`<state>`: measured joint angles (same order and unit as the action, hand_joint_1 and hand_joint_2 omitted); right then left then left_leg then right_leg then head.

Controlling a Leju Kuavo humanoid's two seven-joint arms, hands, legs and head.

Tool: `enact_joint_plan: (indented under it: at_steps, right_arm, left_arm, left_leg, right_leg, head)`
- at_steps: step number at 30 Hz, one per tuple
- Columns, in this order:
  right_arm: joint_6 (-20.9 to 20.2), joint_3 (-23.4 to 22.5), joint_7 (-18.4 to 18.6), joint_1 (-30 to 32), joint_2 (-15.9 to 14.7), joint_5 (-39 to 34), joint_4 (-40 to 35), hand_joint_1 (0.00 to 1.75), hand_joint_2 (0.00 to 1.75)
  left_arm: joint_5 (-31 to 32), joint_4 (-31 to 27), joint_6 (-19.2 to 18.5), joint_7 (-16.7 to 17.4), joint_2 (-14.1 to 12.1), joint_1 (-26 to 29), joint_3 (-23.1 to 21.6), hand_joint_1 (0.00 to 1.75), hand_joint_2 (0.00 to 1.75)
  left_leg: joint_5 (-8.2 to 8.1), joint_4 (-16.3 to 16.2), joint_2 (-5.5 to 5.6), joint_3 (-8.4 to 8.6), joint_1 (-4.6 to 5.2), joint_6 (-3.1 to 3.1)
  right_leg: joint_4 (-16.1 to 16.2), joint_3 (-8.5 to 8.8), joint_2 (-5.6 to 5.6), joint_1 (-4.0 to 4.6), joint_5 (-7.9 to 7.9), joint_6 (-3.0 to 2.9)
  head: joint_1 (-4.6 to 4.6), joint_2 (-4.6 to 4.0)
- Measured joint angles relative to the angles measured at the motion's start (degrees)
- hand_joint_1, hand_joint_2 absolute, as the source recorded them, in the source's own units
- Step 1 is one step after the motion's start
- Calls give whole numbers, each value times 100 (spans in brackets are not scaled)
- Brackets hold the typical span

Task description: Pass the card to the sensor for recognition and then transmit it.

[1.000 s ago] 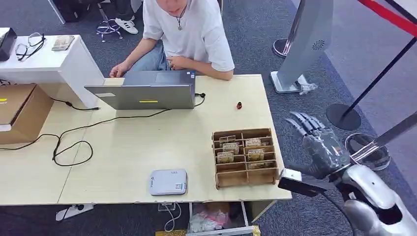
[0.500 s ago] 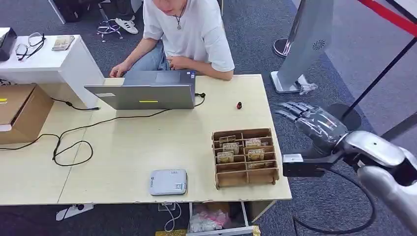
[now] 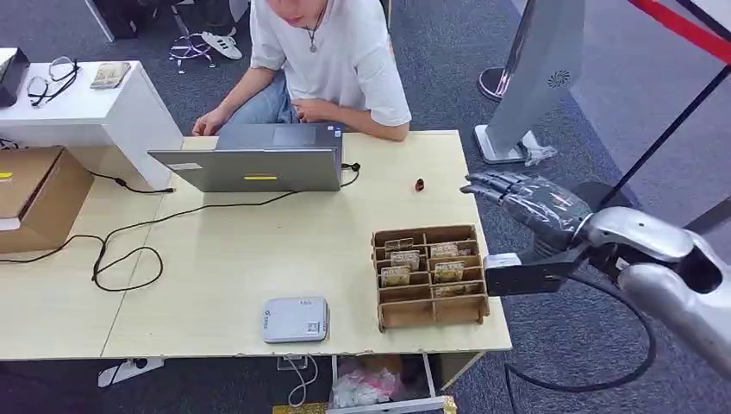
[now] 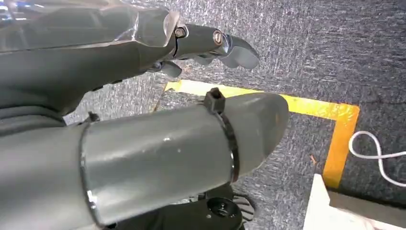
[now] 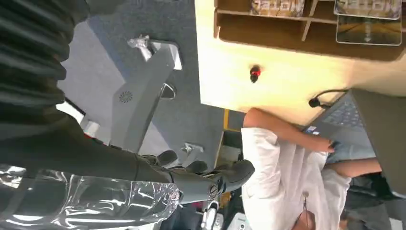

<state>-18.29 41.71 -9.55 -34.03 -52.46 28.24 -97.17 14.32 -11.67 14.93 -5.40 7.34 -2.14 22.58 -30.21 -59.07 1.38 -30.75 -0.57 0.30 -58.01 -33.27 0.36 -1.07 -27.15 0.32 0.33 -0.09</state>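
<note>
— Where was the right hand when you looked?

— From my station I saw the right hand [image 3: 526,197] out past the right edge of the table [image 3: 259,250], up in the air, just beyond the far right corner of the wooden card box [image 3: 429,274]. Its fingers [image 3: 490,184] were stretched out nearly straight and a little apart, pointing left toward the table. It had hold of nothing.

— And the cards?

— The cards [image 3: 421,261] stood in the slots of the box, which sat on the right part of the table, near its front edge. The right wrist camera caught three of them [image 5: 367,19] in their compartments. I could not read what was printed on them.

— The reader?

— A flat grey reader [image 3: 295,319] lay on the table just left of the box, near the front edge, apart from it. No card was on it.

— What about the left hand?

— I saw the left hand [image 4: 143,96] on its wrist camera, over dark carpet with a yellow tape line [image 4: 335,115]. The thumb [image 4: 191,148] was straight, the fingers [image 4: 225,45] reached forward, and it held nothing.

— Anyone nearby?

— A person in a white shirt [image 3: 332,52] sat at the far side, behind a grey laptop [image 3: 259,164]. A small red and black thing [image 3: 419,185] lay on the table right of the laptop. A cardboard box [image 3: 34,194] stood at the far left.
</note>
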Motion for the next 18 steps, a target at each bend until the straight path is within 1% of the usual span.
enact_joint_plan:
  at_steps: [4,7,10,15,18]
  right_arm:
    - [329,229,118,47,44,-152,100,0,175]
    - [660,328,186,254,44,-302,94,0,175]
    - [932,402,181,531,72,-291,63,0,175]
    - [1213,411,76,851,321,-148,94,0,175]
    - [1257,411,17,921,455,-116,133,0,175]
  left_arm:
    - [-79,0,52,0,26,3,85,0,0]
    - [-79,0,52,20,42,3,144,0,0]
    - [-59,0,50,48,48,3,181,0,0]
    - [-30,0,50,35,72,1,197,0,0]
    - [-22,0,52,9,79,2,197,0,0]
  left_leg:
    - [0,-1,5,3,0,0]
    - [0,-1,10,1,0,0]
    - [-1,0,10,-2,-1,0]
    - [-1,0,8,-2,-1,0]
    - [-1,0,9,-1,-1,1]
  right_leg:
    - [0,0,-3,0,0,0]
    - [0,0,-5,0,-1,0]
    - [0,0,-7,1,-2,0]
    - [0,-1,-8,1,-2,0]
    - [0,0,-8,1,-2,0]
  head:
    - [0,0]
    - [2,0]
    - [0,0]
    - [2,0]
    - [2,0]
